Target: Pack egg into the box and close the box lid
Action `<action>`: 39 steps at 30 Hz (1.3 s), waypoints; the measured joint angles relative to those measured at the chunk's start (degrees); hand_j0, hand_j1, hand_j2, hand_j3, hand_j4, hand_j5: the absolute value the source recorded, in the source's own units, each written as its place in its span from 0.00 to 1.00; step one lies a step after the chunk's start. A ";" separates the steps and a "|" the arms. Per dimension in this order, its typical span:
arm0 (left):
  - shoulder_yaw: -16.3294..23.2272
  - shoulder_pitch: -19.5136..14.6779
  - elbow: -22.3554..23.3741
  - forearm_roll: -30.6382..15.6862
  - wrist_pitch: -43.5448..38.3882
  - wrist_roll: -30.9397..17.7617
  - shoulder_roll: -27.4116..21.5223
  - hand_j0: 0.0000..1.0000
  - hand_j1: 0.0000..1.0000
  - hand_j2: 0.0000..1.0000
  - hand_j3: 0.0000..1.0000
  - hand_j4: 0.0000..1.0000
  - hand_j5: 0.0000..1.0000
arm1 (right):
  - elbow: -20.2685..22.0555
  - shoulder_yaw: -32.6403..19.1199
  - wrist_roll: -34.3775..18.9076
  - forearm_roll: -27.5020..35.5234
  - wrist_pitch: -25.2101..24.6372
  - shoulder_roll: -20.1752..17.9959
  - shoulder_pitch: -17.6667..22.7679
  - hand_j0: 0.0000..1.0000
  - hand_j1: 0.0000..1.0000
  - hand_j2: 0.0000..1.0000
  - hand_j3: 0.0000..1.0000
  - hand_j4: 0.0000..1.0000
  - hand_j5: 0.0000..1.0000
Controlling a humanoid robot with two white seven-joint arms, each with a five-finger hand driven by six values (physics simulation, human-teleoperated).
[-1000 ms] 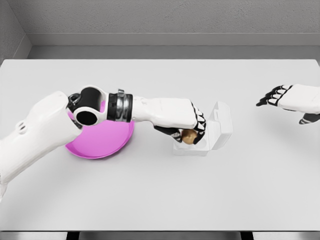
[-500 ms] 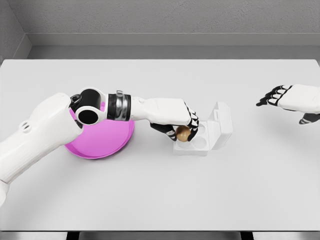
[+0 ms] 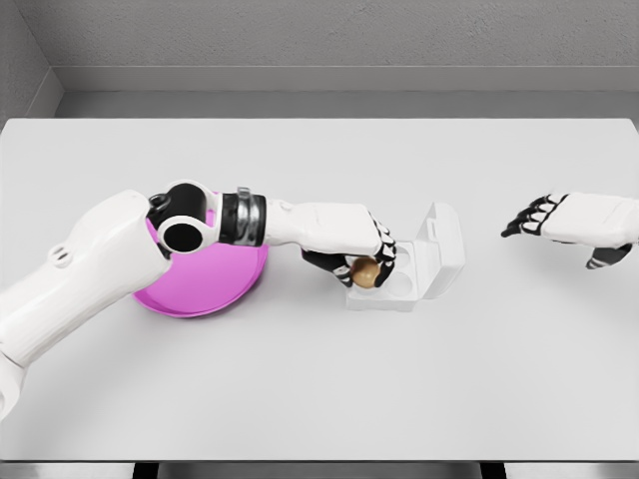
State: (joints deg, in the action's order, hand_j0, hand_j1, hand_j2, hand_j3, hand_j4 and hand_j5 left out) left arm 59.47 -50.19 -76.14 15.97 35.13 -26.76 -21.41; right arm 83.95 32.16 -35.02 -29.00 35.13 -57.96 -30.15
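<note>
Head view. White box (image 3: pixel 404 271) sits open on the grey table (image 3: pixel 319 379); its lid (image 3: pixel 442 239) stands tilted up along the box's right side. Left hand (image 3: pixel 351 249) reaches in from the left and is over the box's near-left corner, fingers (image 3: pixel 385 255) curled round the brown egg (image 3: pixel 364 273). Egg is at the box's left edge, over the near-left cup; whether it is seated in the cup cannot be told, since the fingers hide the contact. Other cups of the box show bare white. Magenta plate (image 3: pixel 205 281) lies left of the box, partly covered by the left forearm. Right hand (image 3: pixel 564 218) hangs well right of the box, above the table, fingers loosely spread toward the lid, holding nothing.
</note>
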 measured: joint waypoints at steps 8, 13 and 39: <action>0.60 0.00 1.33 0.00 -0.01 0.00 0.55 0.38 0.38 0.38 0.38 0.38 0.38 | -0.01 2.04 0.00 -0.33 0.00 0.43 -0.35 1.00 1.00 1.00 1.00 1.00 1.00; 1.01 0.09 2.67 0.04 0.00 0.01 0.94 0.40 0.40 0.40 0.40 0.40 0.40 | 0.17 2.03 0.00 -0.41 0.00 0.94 -0.79 1.00 1.00 1.00 1.00 1.00 1.00; 1.09 -4.22 -4.27 -4.98 -0.03 0.02 -6.83 1.00 1.00 1.00 1.00 1.00 1.00 | 0.75 2.03 0.00 -0.23 0.00 1.12 -1.85 1.00 1.00 1.00 1.00 1.00 1.00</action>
State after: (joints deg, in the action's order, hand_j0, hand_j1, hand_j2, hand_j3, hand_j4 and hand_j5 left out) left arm 60.55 -54.40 -80.42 10.99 35.10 -26.74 -28.24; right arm 84.70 34.20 -35.02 -29.22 35.13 -56.84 -31.99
